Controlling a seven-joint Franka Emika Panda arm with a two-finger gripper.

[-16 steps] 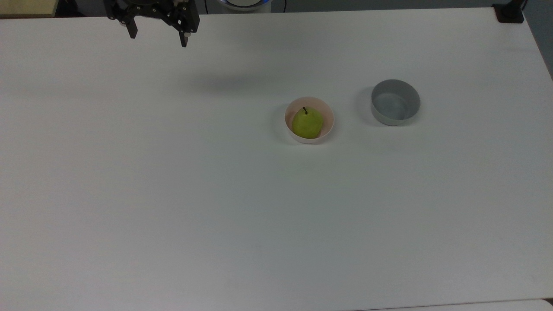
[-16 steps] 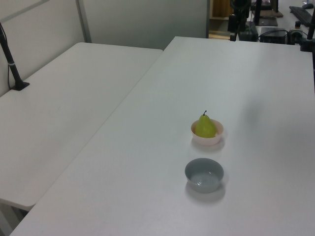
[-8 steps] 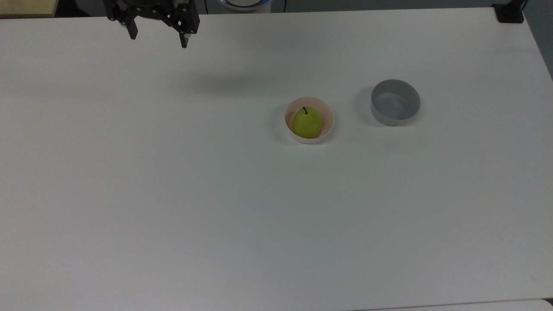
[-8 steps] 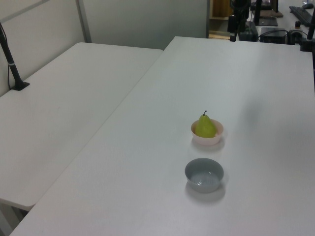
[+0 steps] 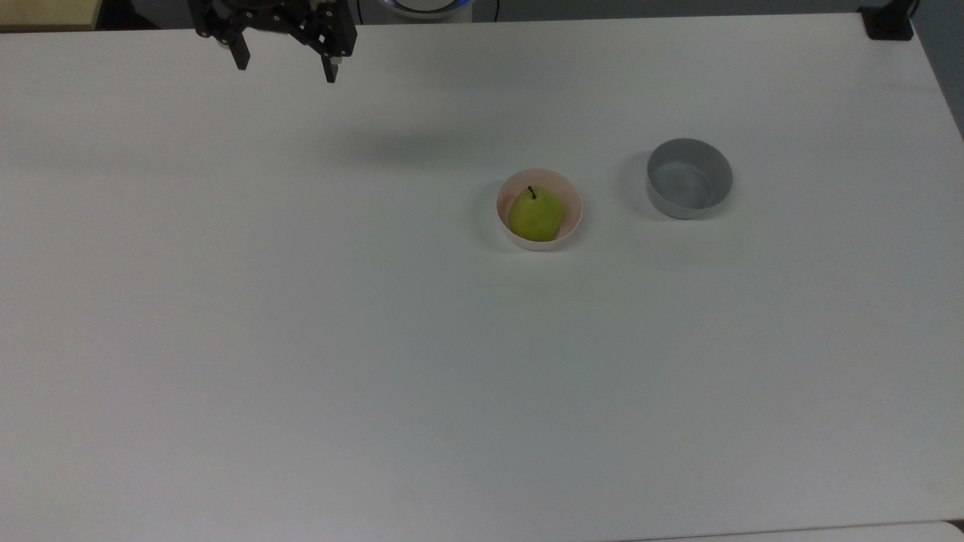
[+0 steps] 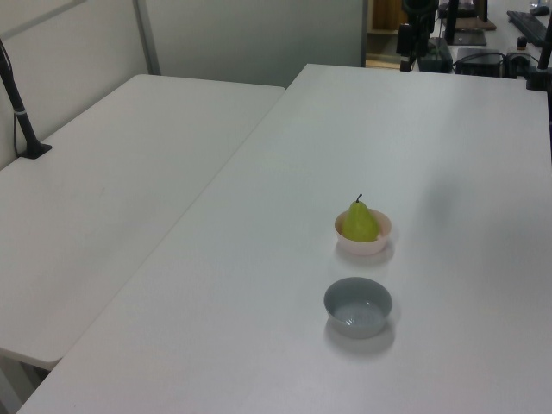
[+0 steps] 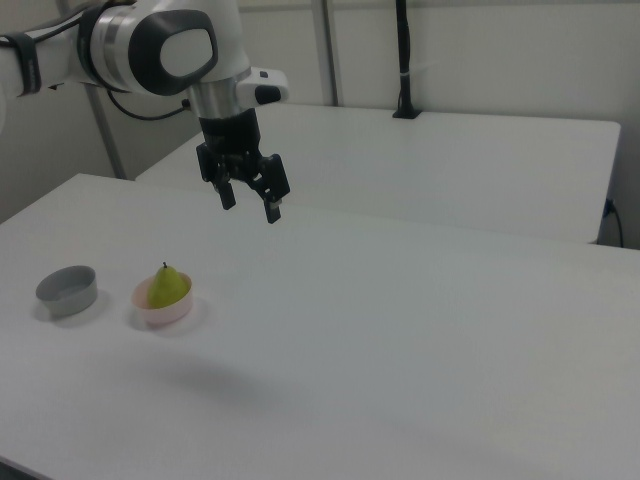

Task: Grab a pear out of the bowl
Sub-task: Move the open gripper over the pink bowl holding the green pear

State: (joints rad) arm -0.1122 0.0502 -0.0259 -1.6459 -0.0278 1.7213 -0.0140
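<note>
pear [image 5: 535, 214] in bowl [image 5: 570, 199]; pincer [image 5: 286, 74] spread wide, empty.

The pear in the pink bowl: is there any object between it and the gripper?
No, nothing visible. The gripper, open, hangs above bare table, apart from the pear in the pink bowl. The gray bowl stands on the far side of the pear.

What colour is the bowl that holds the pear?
Pale pink: the bowl around the pear shows best in the top view.
</note>
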